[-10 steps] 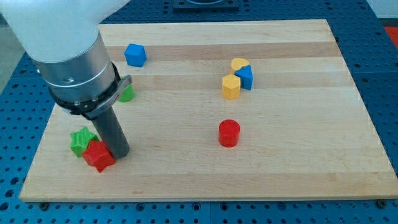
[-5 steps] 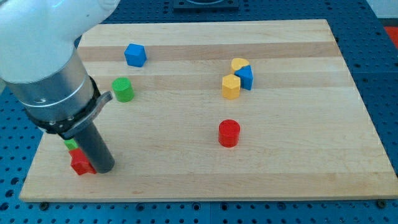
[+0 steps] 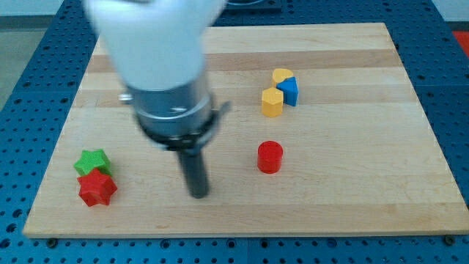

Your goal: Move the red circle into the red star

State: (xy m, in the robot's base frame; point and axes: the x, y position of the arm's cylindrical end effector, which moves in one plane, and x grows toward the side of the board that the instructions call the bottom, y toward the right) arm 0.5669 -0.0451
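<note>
We have no claw, only a rod; our tip [image 3: 198,193] rests on bare wood between the red star [image 3: 97,188], near the view's left, and the red circle [image 3: 270,157], well apart. A green star [image 3: 92,162] touches the red star's top.

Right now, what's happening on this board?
My tip is on bare board between the red star and the red circle, touching neither. The circle sits apart to the view's right; it has to go to the star at the view's lower left, which touches a green star.
</note>
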